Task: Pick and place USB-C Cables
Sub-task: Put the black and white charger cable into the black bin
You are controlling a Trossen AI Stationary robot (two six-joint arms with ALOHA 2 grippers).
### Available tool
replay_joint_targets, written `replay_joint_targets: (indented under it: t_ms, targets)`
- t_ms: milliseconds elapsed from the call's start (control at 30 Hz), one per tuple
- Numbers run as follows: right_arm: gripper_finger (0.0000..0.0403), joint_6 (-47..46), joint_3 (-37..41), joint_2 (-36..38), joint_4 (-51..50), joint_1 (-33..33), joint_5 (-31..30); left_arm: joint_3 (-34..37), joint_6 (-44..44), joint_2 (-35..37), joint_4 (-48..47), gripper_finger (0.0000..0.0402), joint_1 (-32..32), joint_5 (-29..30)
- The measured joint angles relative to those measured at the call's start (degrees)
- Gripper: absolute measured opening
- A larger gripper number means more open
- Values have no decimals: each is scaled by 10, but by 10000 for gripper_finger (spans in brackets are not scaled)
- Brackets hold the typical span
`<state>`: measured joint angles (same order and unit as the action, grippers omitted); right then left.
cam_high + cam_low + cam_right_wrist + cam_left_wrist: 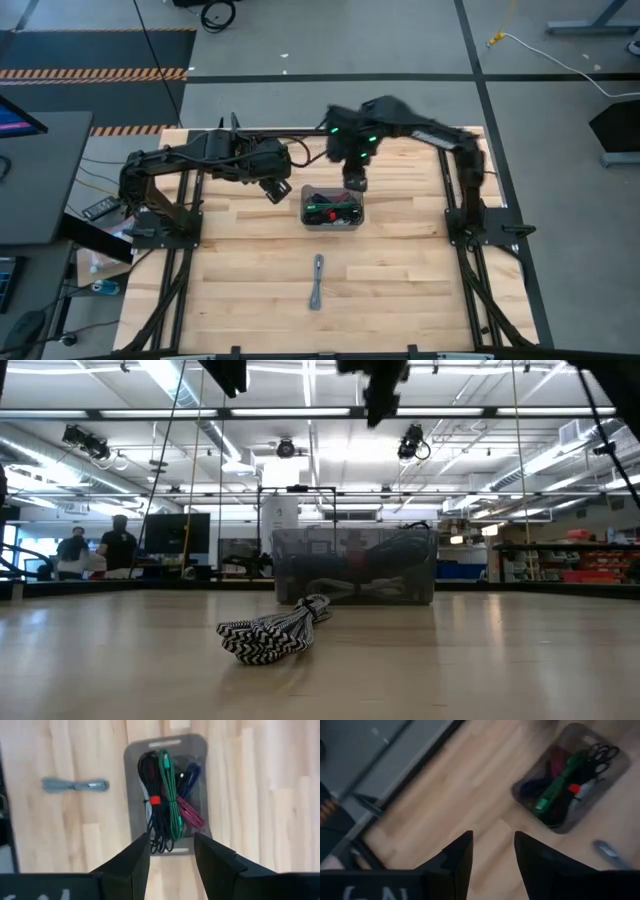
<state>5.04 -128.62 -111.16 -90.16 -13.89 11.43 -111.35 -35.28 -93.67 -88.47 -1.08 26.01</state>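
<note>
Grey cable (317,281) lies alone on the wooden surface (400,280), nearer the front edge than the bin (333,207) and well apart from it; in the low view it shows as a striped bundle in front of the bin. Bin holds the other cables, incl. green (170,795), black w/ red tie (154,800), maroon (190,812) and purple (192,775). Right gripper (355,181) hangs high above the bin's far edge, fingers parted, nothing held. Left gripper (274,190) hovers beside the bin on the left arm's side, fingers parted, empty.
</note>
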Motion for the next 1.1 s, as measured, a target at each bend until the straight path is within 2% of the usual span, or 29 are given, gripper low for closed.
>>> replay_joint_targets:
  t_ms: [100, 400, 600, 767, 933, 1100]
  targets:
    - [159, -36, 8, 57, 1, 4, -20, 0, -48, -3, 1, 153, 15, -25]
    - [158, -131, 9, 218, 1, 19, -114, 0, -208, -49, 3, 153, 97, -28]
    - [158, -145, 9, 300, 1, 33, -121, 0, -295, -114, 10, 153, 152, -29]
    - [158, -145, 9, 336, 1, 34, -121, 0, -313, -179, 31, 153, 171, -33]
    - [158, -132, 9, 352, 1, 34, -118, 0, -371, -239, 43, 153, 162, -119]
    - [158, -114, 9, 353, 1, 34, -118, 0, -432, -280, 53, 153, 172, -177]
